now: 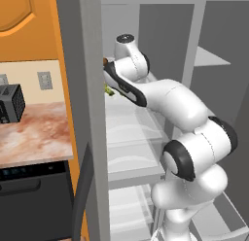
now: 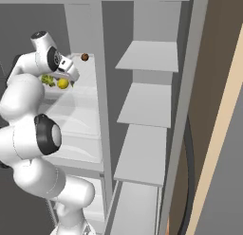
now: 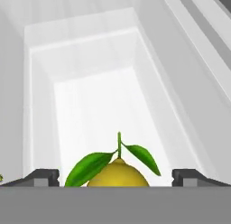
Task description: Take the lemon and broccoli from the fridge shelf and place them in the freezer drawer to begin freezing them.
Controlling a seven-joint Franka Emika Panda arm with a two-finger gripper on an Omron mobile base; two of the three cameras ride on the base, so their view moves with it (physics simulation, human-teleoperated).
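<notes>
Lemon (image 3: 118,174) btwn open end effector (image 3: 116,177) fingertips (leaves up), on fridge shelf (image 2: 78,103).

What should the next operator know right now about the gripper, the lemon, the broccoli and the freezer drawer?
Gripper: open, one fingertip on either side of the small bright yellow lemon with green leaves, not closed on it.
Lemon and the light green lumpy broccoli lie side by side on the translucent whitish fridge shelf, beside the hand.
Small brown round item lies farther back.
Done: reach to the lemon.
Left: grasp and move the lemon, then the broccoli, into the freezer drawer.
</notes>
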